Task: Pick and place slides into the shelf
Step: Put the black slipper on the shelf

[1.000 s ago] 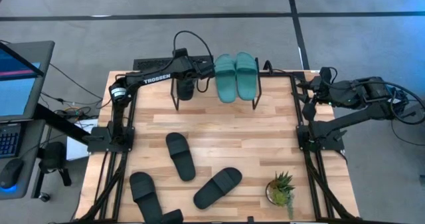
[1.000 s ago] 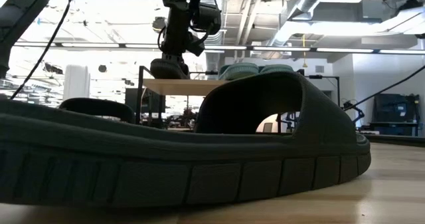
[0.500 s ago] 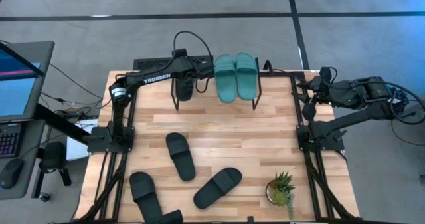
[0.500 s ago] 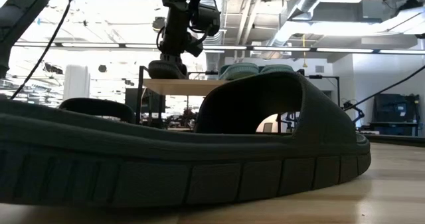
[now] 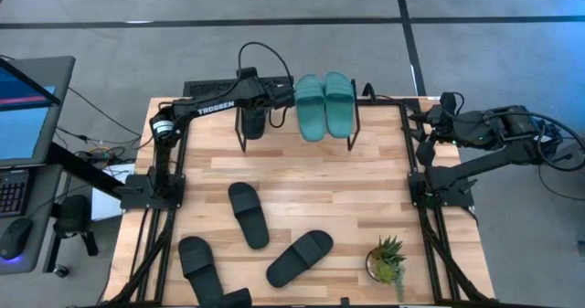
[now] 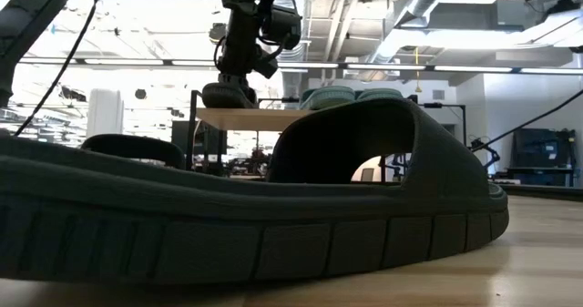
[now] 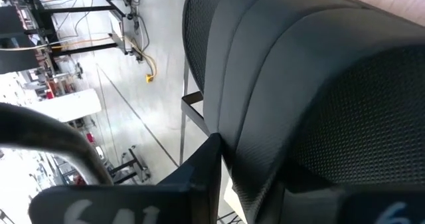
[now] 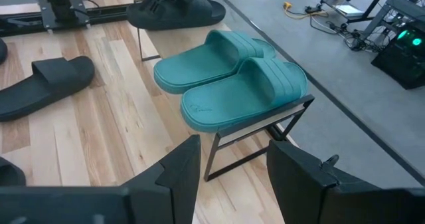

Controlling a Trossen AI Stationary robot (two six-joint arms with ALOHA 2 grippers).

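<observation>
We see the left arm stretched across the table's far edge, its left gripper (image 5: 257, 107) down over a black slide (image 5: 255, 122) lying on the shelf (image 5: 352, 128) beside two teal slides (image 5: 324, 104); whether its fingers grip or have let go, we cannot tell; the right gripper (image 8: 229, 167) waits folded at the table's right edge, fingers spread

Robotics lab, industrial hall.
Exposed ceiling ducts (image 6: 428, 6), concrete floor (image 5: 274, 52), a monitor (image 5: 23, 102) at nine o'clock.
</observation>
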